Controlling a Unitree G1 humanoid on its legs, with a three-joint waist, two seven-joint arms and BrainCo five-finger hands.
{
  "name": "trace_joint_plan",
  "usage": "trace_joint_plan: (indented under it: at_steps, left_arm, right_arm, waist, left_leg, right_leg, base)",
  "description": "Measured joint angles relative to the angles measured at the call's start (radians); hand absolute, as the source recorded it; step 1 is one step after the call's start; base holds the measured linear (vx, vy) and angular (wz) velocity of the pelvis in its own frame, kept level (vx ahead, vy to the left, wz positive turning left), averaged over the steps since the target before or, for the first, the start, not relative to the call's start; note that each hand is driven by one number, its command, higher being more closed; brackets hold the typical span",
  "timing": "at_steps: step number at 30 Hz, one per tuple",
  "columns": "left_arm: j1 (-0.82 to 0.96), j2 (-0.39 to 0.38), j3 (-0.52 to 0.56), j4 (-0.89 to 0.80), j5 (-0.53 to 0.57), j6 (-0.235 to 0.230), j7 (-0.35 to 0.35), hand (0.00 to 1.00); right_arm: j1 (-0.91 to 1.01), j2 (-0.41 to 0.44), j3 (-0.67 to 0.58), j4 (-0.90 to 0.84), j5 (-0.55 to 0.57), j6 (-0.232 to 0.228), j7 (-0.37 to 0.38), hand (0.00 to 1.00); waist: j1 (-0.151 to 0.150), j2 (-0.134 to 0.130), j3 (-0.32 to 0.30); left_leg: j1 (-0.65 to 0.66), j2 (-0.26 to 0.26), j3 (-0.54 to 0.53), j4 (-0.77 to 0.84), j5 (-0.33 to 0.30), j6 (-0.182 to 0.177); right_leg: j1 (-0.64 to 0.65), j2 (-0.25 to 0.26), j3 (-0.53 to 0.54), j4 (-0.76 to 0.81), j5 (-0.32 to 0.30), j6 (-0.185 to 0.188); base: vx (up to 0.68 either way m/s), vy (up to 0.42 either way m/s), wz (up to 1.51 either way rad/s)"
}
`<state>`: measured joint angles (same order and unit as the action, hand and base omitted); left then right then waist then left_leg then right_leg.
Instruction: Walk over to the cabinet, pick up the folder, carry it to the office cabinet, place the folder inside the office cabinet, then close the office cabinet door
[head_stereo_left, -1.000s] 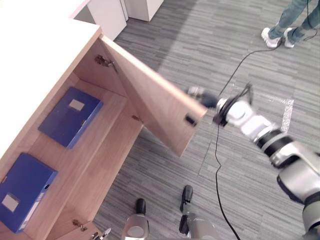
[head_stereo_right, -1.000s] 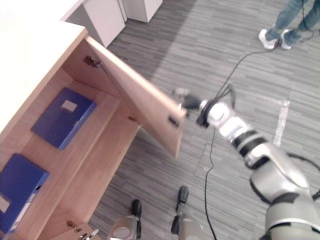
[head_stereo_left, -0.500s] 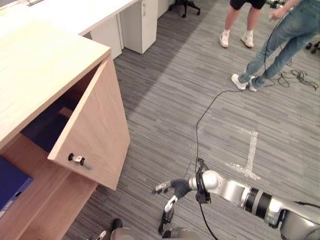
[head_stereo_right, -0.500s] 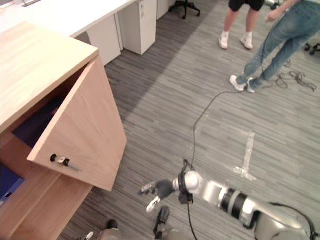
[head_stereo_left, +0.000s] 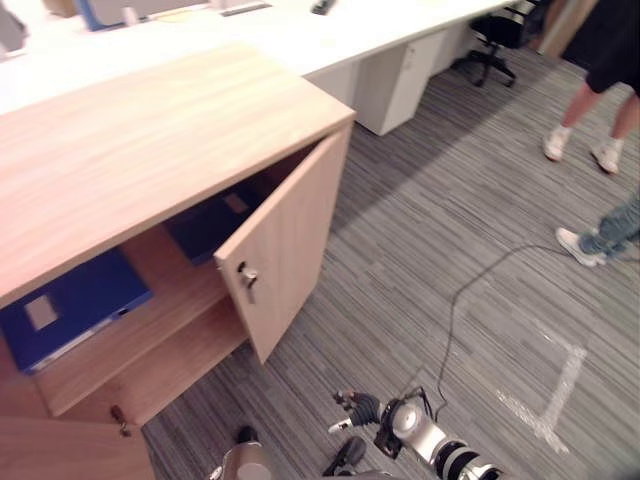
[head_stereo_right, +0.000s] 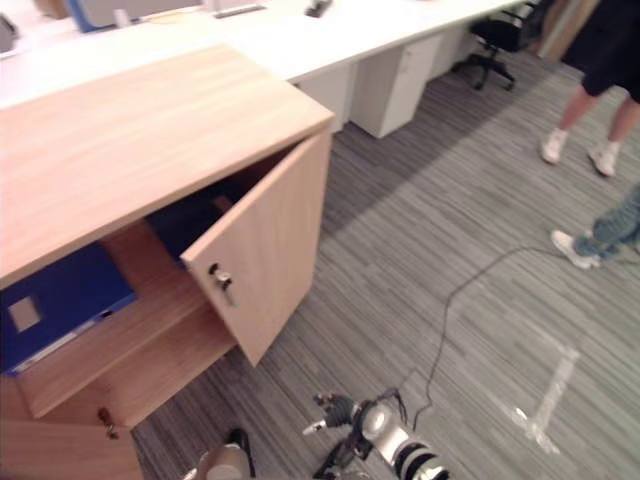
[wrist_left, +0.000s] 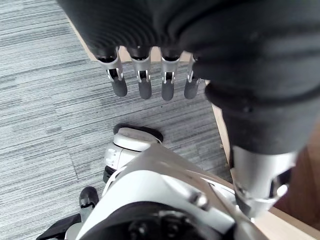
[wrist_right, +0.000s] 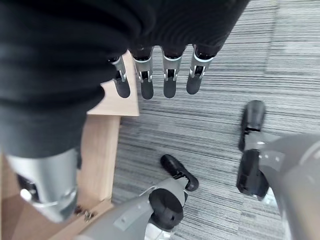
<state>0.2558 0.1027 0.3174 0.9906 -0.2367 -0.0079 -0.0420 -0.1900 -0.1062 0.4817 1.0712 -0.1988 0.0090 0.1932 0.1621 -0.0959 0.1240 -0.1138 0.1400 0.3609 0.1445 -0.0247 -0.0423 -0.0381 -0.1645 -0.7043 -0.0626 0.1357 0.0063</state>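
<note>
Lowered from the ajar light-wood cabinet door (head_stereo_left: 290, 240), right hand (head_stereo_left: 358, 407) hangs slack-fingered at 6 o'clock; flat blue folder (head_stereo_left: 70, 305) lies along 8-to-2 o'clock.

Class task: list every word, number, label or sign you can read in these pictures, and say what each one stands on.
No text can be read.
Pale label on the left blue folder: too small to read.
Pale label on the right blue folder: too small to read.
</note>
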Motion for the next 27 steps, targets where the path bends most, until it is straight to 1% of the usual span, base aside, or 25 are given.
trace_joint_plan:
  at_steps: [1, 2, 3, 4, 5, 6, 8, 10, 12, 14, 15, 16, 17, 18, 19, 20, 21, 22, 23, 24, 25, 26, 27]
  left_arm:
    - [-0.002, 0.000, -0.002, 0.001, 0.002, 0.000, 0.005, 0.00]
    - [-0.002, -0.002, -0.006, 0.003, 0.007, 0.001, 0.013, 0.00]
    - [-0.003, -0.002, -0.006, 0.005, 0.009, 0.002, 0.014, 0.00]
    - [-0.006, -0.003, -0.006, 0.015, 0.011, 0.002, 0.015, 0.00]
    - [-0.008, -0.003, -0.008, 0.022, 0.022, 0.004, 0.016, 0.00]
    - [-0.008, -0.003, -0.009, 0.022, 0.025, 0.005, 0.016, 0.00]
    - [-0.011, 0.003, -0.028, 0.021, 0.048, 0.006, 0.016, 0.00]
    - [-0.011, 0.006, -0.038, 0.021, 0.055, 0.006, 0.016, 0.00]
    - [-0.012, 0.009, -0.055, 0.020, 0.072, 0.005, 0.016, 0.00]
    - [-0.012, 0.009, -0.072, 0.020, 0.089, 0.005, 0.016, 0.00]
    - [-0.012, 0.006, -0.084, 0.020, 0.094, 0.004, 0.016, 0.00]
    - [-0.010, 0.003, -0.099, 0.021, 0.102, 0.003, 0.016, 0.00]
    - [-0.007, 0.003, -0.109, 0.020, 0.107, 0.002, 0.016, 0.00]
    - [-0.006, 0.010, -0.132, 0.021, 0.110, 0.000, 0.017, 0.00]
    - [-0.009, 0.019, -0.160, 0.020, 0.113, -0.002, 0.022, 0.00]
    - [-0.009, 0.020, -0.164, 0.020, 0.118, -0.002, 0.027, 0.00]
    - [-0.010, 0.025, -0.167, 0.021, 0.119, -0.006, 0.035, 0.00]
    - [-0.015, 0.027, -0.171, 0.022, 0.119, -0.012, 0.038, 0.00]
    - [-0.018, 0.027, -0.173, 0.022, 0.124, -0.019, 0.041, 0.00]
    - [-0.018, 0.027, -0.171, 0.022, 0.127, -0.021, 0.042, 0.00]
    - [-0.016, 0.028, -0.160, 0.022, 0.127, -0.021, 0.044, 0.00]
    - [-0.016, 0.029, -0.143, 0.024, 0.127, -0.021, 0.047, 0.00]
    - [-0.016, 0.026, -0.134, 0.025, 0.127, -0.021, 0.048, 0.00]
  right_arm:
    - [0.010, 0.022, -0.079, 0.046, -0.027, 0.010, -0.028, 0.00]
    - [0.034, 0.048, -0.223, 0.102, -0.049, 0.030, -0.070, 0.00]
    - [0.046, 0.053, -0.272, 0.115, -0.055, 0.036, -0.082, 0.00]
    - [0.072, 0.058, -0.355, 0.125, -0.052, 0.047, -0.108, 0.00]
    - [0.091, 0.059, -0.435, 0.133, -0.045, 0.053, -0.129, 0.00]
    - [0.094, 0.059, -0.455, 0.137, -0.042, 0.055, -0.134, 0.00]
    - [0.118, 0.058, -0.593, 0.143, -0.012, 0.074, -0.175, 0.00]
    - [0.121, 0.059, -0.636, 0.142, -0.004, 0.076, -0.185, 0.00]
    - [0.121, 0.060, -0.701, 0.139, 0.015, 0.077, -0.194, 0.00]
    - [0.125, 0.053, -0.743, 0.139, 0.021, 0.076, -0.197, 0.00]
    - [0.139, 0.044, -0.773, 0.140, 0.024, 0.076, -0.198, 0.00]
    - [0.162, 0.029, -0.792, 0.139, 0.028, 0.074, -0.198, 0.00]
    - [0.172, 0.027, -0.806, 0.138, 0.034, 0.074, -0.199, 0.00]
    - [0.189, 0.028, -0.812, 0.136, 0.058, 0.073, -0.201, 0.00]
    - [0.200, 0.045, -0.812, 0.114, 0.070, 0.063, -0.203, 0.00]
    - [0.200, 0.053, -0.812, 0.099, 0.083, 0.061, -0.202, 0.00]
    - [0.199, 0.066, -0.813, 0.090, 0.107, 0.055, -0.201, 0.00]
    - [0.199, 0.074, -0.814, 0.090, 0.115, 0.051, -0.201, 0.00]
    - [0.199, 0.080, -0.817, 0.091, 0.140, 0.047, -0.200, 0.00]
    - [0.198, 0.082, -0.817, 0.092, 0.141, 0.047, -0.200, 0.00]
    - [0.194, 0.089, -0.817, 0.098, 0.142, 0.047, -0.200, 0.00]
    - [0.188, 0.097, -0.817, 0.102, 0.143, 0.047, -0.200, 0.00]
    - [0.186, 0.099, -0.817, 0.102, 0.143, 0.047, -0.200, 0.00]
  waist:
    - [0.000, 0.002, 0.000]
    - [0.000, 0.004, -0.007]
    - [-0.002, 0.008, -0.010]
    - [0.000, 0.013, -0.014]
    - [0.001, 0.015, -0.015]
    - [0.000, 0.015, -0.015]
    - [0.003, 0.017, -0.017]
    - [0.005, 0.018, -0.017]
    - [0.008, 0.024, -0.019]
    - [0.008, 0.037, -0.027]
    - [0.005, 0.056, -0.037]
    - [-0.005, 0.074, -0.049]
    - [-0.007, 0.080, -0.052]
    - [-0.018, 0.083, -0.052]
    - [-0.026, 0.089, -0.047]
    - [-0.033, 0.089, -0.046]
    - [-0.044, 0.087, -0.048]
    - [-0.049, 0.084, -0.049]
    - [-0.053, 0.082, -0.048]
    - [-0.053, 0.079, -0.047]
    - [-0.052, 0.068, -0.049]
    - [-0.053, 0.054, -0.046]
    - [-0.054, 0.049, -0.049]
  left_leg:
    - [0.012, -0.025, -0.024, -0.046, 0.019, 0.000]
    - [0.033, -0.060, -0.049, -0.122, 0.051, 0.003]
    - [0.038, -0.069, -0.052, -0.147, 0.063, 0.004]
    - [0.050, -0.089, -0.086, -0.193, 0.092, 0.009]
    - [0.067, -0.105, -0.118, -0.232, 0.120, 0.009]
    - [0.064, -0.108, -0.127, -0.232, 0.122, 0.013]
    - [0.066, -0.137, -0.186, -0.231, 0.128, 0.022]
    - [0.070, -0.149, -0.205, -0.231, 0.129, 0.022]
    - [0.081, -0.166, -0.235, -0.231, 0.130, 0.024]
    - [0.084, -0.185, -0.289, -0.230, 0.129, 0.026]
    - [0.075, -0.198, -0.343, -0.225, 0.120, 0.041]
    - [0.064, -0.212, -0.398, -0.206, 0.113, 0.056]
    - [0.061, -0.218, -0.428, -0.196, 0.111, 0.062]
    - [0.063, -0.233, -0.477, -0.184, 0.114, 0.089]
    - [0.061, -0.236, -0.520, -0.169, 0.115, 0.094]
    - [0.060, -0.237, -0.540, -0.161, 0.115, 0.094]
    - [0.061, -0.240, -0.576, -0.152, 0.115, 0.094]
    - [0.061, -0.241, -0.598, -0.146, 0.113, 0.091]
    - [0.060, -0.242, -0.629, -0.137, 0.106, 0.076]
    - [0.061, -0.243, -0.636, -0.136, 0.104, 0.071]
    - [0.060, -0.246, -0.643, -0.135, 0.100, 0.057]
    - [0.059, -0.250, -0.642, -0.139, 0.091, 0.054]
    - [0.051, -0.248, -0.642, -0.139, 0.088, 0.049]
  right_leg:
    - [0.009, -0.016, -0.029, 0.000, 0.003, 0.010]
    - [0.024, -0.041, -0.078, 0.000, 0.005, 0.023]
    - [0.028, -0.049, -0.095, 0.000, 0.006, 0.030]
    - [0.041, -0.059, -0.133, 0.000, 0.007, 0.032]
    - [0.057, -0.069, -0.170, 0.001, 0.011, 0.043]
    - [0.062, -0.072, -0.178, 0.001, 0.011, 0.046]
    - [0.103, -0.092, -0.240, 0.004, 0.009, 0.051]
    - [0.119, -0.101, -0.263, 0.011, 0.010, 0.055]
    - [0.148, -0.124, -0.306, 0.038, 0.001, 0.066]
    - [0.171, -0.162, -0.361, 0.103, -0.021, 0.086]
    - [0.181, -0.203, -0.391, 0.186, -0.043, 0.092]
    - [0.180, -0.258, -0.369, 0.297, -0.050, 0.086]
    - [0.171, -0.289, -0.321, 0.360, -0.051, 0.083]
    - [0.135, -0.337, -0.167, 0.489, -0.049, 0.066]
    - [0.097, -0.322, 0.018, 0.527, -0.123, 0.060]
    - [0.086, -0.300, 0.100, 0.527, -0.158, 0.061]
    - [0.075, -0.255, 0.228, 0.507, -0.208, 0.078]
    - [0.075, -0.228, 0.297, 0.480, -0.225, 0.095]
    - [0.085, -0.196, 0.309, 0.423, -0.230, 0.112]
    - [0.093, -0.186, 0.298, 0.395, -0.228, 0.113]
    - [0.096, -0.166, 0.290, 0.343, -0.203, 0.123]
    - [0.101, -0.155, 0.261, 0.308, -0.188, 0.129]
    - [0.106, -0.147, 0.262, 0.281, -0.193, 0.136]
  base:
    - [0.13, 0.187, 1.04]
    - [0.14, 0.179, 0.95]
    - [0.16, 0.173, 1.05]
    - [0.15, 0.123, 0.92]
    - [0.16, 0.111, 0.83]
    - [0.12, 0.076, 0.77]
    - [0.15, 0.086, 0.78]
    - [0.12, 0.082, 0.53]
    - [0.11, 0.101, 0.57]
    - [0.09, 0.096, 0.83]
    - [0.09, 0.153, 1.28]
    - [0.10, 0.179, 1.37]
    - [0.10, 0.208, 1.46]
    - [0.07, 0.180, 1.33]
    - [0.06, 0.146, 1.24]
    - [0.02, 0.060, 1.06]
    - [0.00, -0.029, 0.86]
    - [-0.04, -0.133, 0.99]
    - [-0.07, -0.165, 0.69]
    - [-0.09, -0.210, 0.50]
    - [-0.10, -0.243, 0.16]
    - [-0.07, -0.206, 0.03]
    - [-0.08, -0.219, -0.07]
